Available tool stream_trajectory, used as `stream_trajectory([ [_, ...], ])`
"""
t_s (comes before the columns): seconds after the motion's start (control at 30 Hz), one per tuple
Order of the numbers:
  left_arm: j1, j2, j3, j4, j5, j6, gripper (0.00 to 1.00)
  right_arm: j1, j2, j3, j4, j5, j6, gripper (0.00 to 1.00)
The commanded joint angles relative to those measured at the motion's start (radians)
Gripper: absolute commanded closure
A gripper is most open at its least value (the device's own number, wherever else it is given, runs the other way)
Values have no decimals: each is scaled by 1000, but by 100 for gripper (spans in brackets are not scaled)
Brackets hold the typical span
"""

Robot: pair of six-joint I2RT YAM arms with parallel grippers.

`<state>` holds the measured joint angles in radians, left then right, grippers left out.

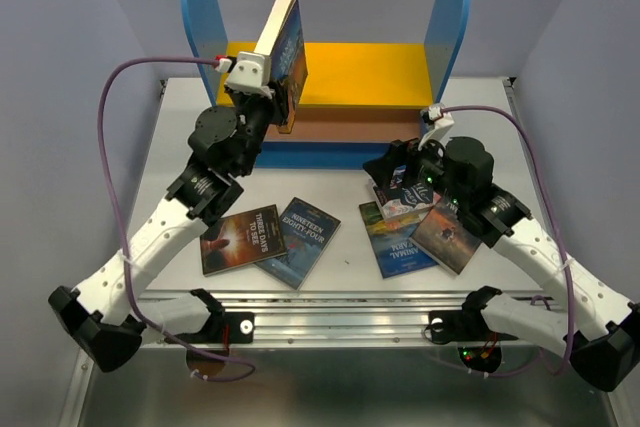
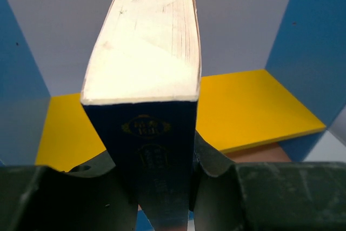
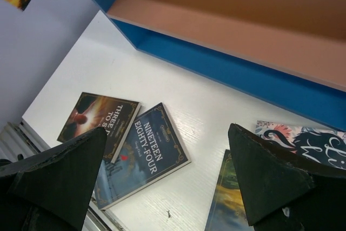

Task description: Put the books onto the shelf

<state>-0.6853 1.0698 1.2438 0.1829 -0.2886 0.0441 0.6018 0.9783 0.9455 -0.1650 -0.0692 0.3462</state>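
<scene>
The left tool (image 2: 162, 185) gripped a blue book (image 1: 283, 42) tilted over the shelf (image 1: 360, 72); released, it might topple. The right tool (image 3: 167, 152) gaped open.

The pale table (image 1: 340, 179) bears the blue shelf (image 1: 447, 22), two flat books (image 1: 300, 235) leftward and three overlapping books (image 1: 398, 242) rightward.

shelf (image 1: 448, 17): blue side panels + base, yellow top board, brownish-pink lower board. raised book (image 1: 290, 47): dark blue cover, gold spine emblem, cream page edges. On white bench (image 1: 330, 172): brown book (image 1: 238, 239) w/ orange glow, dark blue Nineteen Eighty-Four (image 1: 300, 237) w/ white title, teal book (image 1: 395, 237), pinkish book (image 1: 408, 202) w/ navy swirls. cables (image 1: 110, 147) purple.
</scene>
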Motion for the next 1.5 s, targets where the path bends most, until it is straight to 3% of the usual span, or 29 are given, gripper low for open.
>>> stream_trajectory([
  [0.0,4,61,62,352,-176,177,100,-4,3,13,25,39,-29,0],
  [0.2,79,168,97,475,-146,208,100,-4,62,41,25,-7,-44,0],
  [0.63,288,317,141,466,-115,76,100,-4,123,53,36,-26,-52,0],
  [1.13,366,437,171,432,-66,68,100,-4,155,59,38,-46,-49,0],
  [1.23,366,424,164,412,-54,72,94,-4,158,61,38,-47,-47,0],
  [1.47,366,406,183,351,-101,47,91,-4,175,72,39,-63,-36,0],
])
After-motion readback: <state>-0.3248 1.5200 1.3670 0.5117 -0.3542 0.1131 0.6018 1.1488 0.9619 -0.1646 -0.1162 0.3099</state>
